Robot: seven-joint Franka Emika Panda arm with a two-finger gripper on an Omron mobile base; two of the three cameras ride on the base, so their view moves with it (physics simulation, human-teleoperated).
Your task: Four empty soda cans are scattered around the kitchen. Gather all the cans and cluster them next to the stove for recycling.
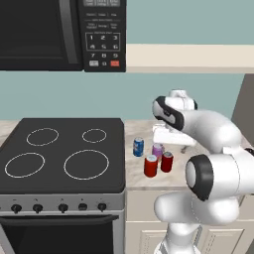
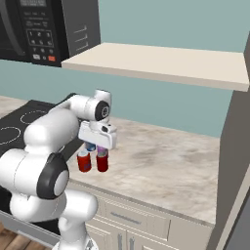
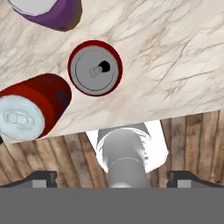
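Four soda cans stand close together on the counter just right of the stove [image 1: 59, 144]: a blue can [image 1: 138, 147], a purple-pink can [image 1: 157, 150] and two red cans [image 1: 151, 166] [image 1: 167, 161]. My gripper [image 1: 172, 146] hangs a little above this cluster, pointing down, open, with nothing between its fingers. In the hand view the silvery top of one red can [image 3: 95, 68] lies straight below, the other red can [image 3: 33, 109] is at the left and the purple-pink can [image 3: 50, 11] is at the top edge. From the right base view the hand [image 2: 97, 136] half covers the back cans; both red cans [image 2: 84, 161] [image 2: 102, 162] show.
A black microwave [image 1: 59, 34] hangs above the stove. A beige shelf [image 2: 161, 63] runs over the marbled counter [image 2: 166, 161], which stretches right to a tall grey panel [image 2: 234, 146]. The counter's front edge and wooden floor [image 3: 192, 140] lie just below the cans.
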